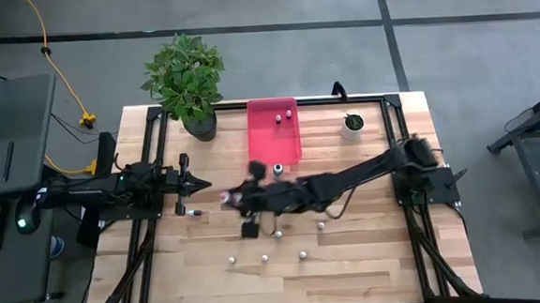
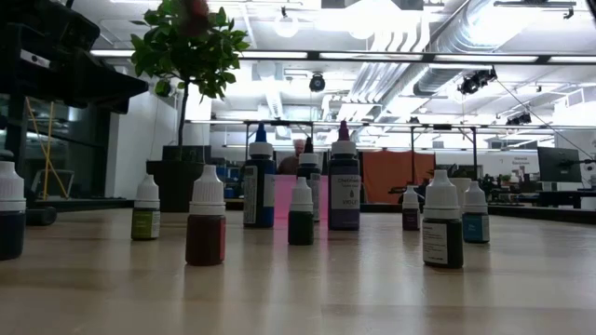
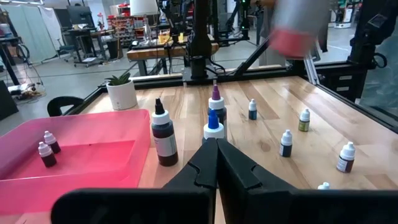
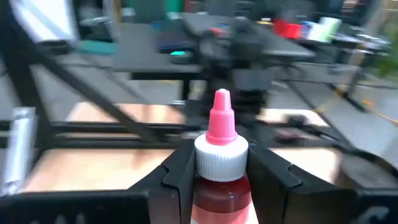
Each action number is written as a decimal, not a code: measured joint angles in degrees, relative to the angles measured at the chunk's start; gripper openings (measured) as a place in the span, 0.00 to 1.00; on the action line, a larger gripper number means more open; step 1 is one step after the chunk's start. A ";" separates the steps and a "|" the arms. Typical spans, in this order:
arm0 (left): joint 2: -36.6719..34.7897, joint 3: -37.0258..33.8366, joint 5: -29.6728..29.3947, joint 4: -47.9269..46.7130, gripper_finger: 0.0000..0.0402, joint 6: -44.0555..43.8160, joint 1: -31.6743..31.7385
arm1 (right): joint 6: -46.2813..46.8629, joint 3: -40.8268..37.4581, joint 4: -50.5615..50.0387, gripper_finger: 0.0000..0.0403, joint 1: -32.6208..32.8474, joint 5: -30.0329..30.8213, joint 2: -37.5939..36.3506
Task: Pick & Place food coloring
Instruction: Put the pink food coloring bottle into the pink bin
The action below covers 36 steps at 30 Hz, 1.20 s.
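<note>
Overhead coverage shows the right arm reaching across the wooden desk [image 1: 370, 258] toward its middle, with the right gripper [image 1: 228, 199] near the pink tray [image 1: 275, 156]. The left gripper [image 1: 197, 183] waits at the left side of the desk, its tip pointing toward the right gripper. Two small bottles [image 1: 283, 118] lie in the far part of the tray. More food coloring bottles [image 1: 265, 258] stand scattered on the near half of the desk. A potted plant [image 1: 187, 81] stands at the far left, and a small white pot [image 1: 352, 125] stands right of the tray.

Low view: bottles of food coloring [image 2: 207, 228] stand upright on the desk, the taller ones [image 2: 344, 191] farther back.

Left wrist view: the left gripper [image 3: 216, 163] is fully closed and holds nothing. The tray [image 3: 93, 162] contains two bottles [image 3: 47, 149].

Right wrist view: the right gripper [image 4: 219, 177] is closed partway around a bottle with a pink tip [image 4: 221, 165], one finger on each side of its white cap.
</note>
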 joint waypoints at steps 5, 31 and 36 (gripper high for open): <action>0.00 0.00 0.00 -0.01 0.00 0.00 -0.01 | 1.96 -12.03 1.61 0.27 -3.09 6.44 -9.76; -0.02 0.00 0.00 -0.01 0.00 0.02 -0.01 | 16.58 -14.33 18.07 0.27 -35.94 -2.80 4.31; 0.00 0.00 0.02 -0.01 0.00 0.00 -0.01 | 16.13 -9.93 19.21 0.27 -36.80 -2.41 8.94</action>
